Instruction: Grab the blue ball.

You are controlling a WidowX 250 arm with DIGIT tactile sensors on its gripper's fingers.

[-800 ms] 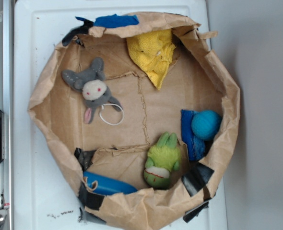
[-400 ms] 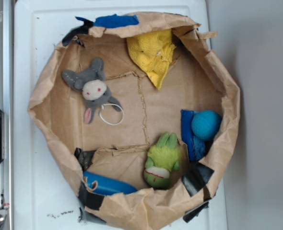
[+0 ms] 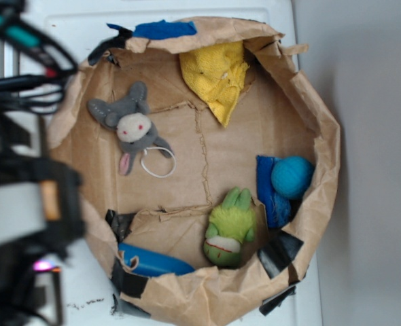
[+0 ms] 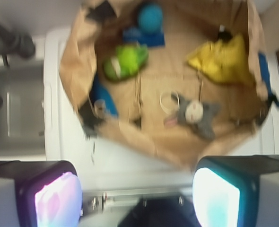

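The blue ball (image 3: pixel 292 176) is a small fuzzy teal ball. It rests on a flat dark blue cloth (image 3: pixel 268 190) against the right wall of the brown paper bag nest (image 3: pixel 326 146). In the wrist view the ball (image 4: pixel 150 17) lies at the far top of the nest. My gripper (image 4: pixel 137 201) is open and empty, its two pads wide apart over the white surface outside the nest's near rim, far from the ball. In the exterior view the arm (image 3: pixel 24 197) is a blurred dark mass at the left edge; the jaws cannot be made out there.
Inside the nest lie a green plush toy (image 3: pixel 229 227), a grey plush rabbit (image 3: pixel 129 125) with a white ring (image 3: pixel 158 163), a yellow cloth (image 3: pixel 217 75) and a glossy blue oblong object (image 3: pixel 153 263). Black tape patches (image 3: pixel 280 252) sit on the rim. A metal rail (image 4: pixel 16 111) runs beside the white surface.
The arm has swung into view at the left of the exterior frame, blurred by motion. The ball and the other things in the nest have not moved.
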